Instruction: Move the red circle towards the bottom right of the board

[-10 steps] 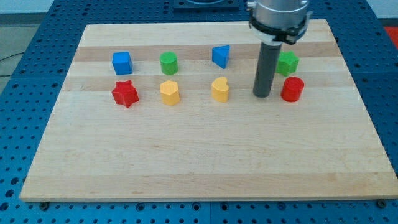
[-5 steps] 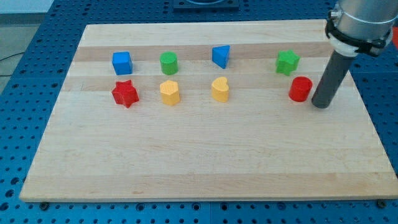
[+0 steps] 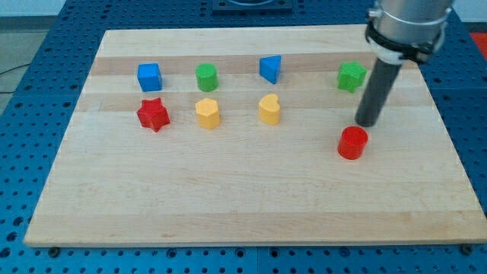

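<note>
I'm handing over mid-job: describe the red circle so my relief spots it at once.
Start at the wooden board and go to its right half, below the two rows of blocks. The red circle sits there alone, just below and slightly left of my tip. Unlike the red star far left, it is a plain round cylinder.

bare board (image 3: 304, 198) below red circle (image 3: 352, 143)
</note>
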`<state>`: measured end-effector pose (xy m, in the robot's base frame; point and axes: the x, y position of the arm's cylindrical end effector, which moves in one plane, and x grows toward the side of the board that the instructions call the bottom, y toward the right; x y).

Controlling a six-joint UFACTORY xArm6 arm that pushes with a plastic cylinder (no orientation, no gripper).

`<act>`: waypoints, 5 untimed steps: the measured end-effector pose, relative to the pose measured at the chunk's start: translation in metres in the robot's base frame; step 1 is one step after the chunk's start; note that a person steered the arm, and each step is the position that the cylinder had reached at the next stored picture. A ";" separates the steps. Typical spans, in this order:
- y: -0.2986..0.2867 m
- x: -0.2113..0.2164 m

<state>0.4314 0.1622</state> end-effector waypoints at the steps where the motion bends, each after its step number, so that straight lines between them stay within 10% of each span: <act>1: -0.026 0.031; 5: 0.022 0.094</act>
<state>0.5255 0.1844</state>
